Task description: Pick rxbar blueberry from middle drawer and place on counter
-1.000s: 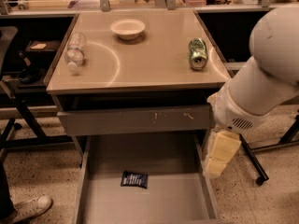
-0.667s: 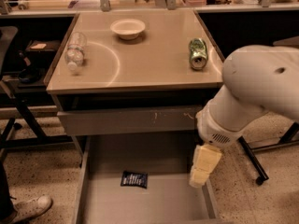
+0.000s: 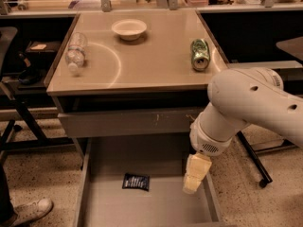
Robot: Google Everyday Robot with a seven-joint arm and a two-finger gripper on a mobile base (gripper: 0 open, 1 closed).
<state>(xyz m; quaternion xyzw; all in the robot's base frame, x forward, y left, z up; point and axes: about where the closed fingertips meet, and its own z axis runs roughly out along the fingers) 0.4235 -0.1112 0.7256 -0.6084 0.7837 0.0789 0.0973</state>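
Observation:
The rxbar blueberry point(image 3: 136, 181), a small dark navy packet with pale lettering, lies flat on the floor of the open middle drawer point(image 3: 156, 207). My gripper point(image 3: 195, 176), pale yellowish, hangs down from the white arm over the drawer's right side, to the right of the packet and apart from it. The tan counter point(image 3: 156, 65) is above the drawer.
On the counter lie a clear plastic bottle point(image 3: 75, 52) at the left, a white bowl point(image 3: 129, 29) at the back and a green can point(image 3: 200, 54) on its side at the right. A grey drawer front point(image 3: 123, 123) sits above the open drawer. A shoe point(image 3: 28, 211) is at the lower left.
My arm has swung left and down, bringing the gripper from outside the drawer's right wall to over its right side, closer to the packet.

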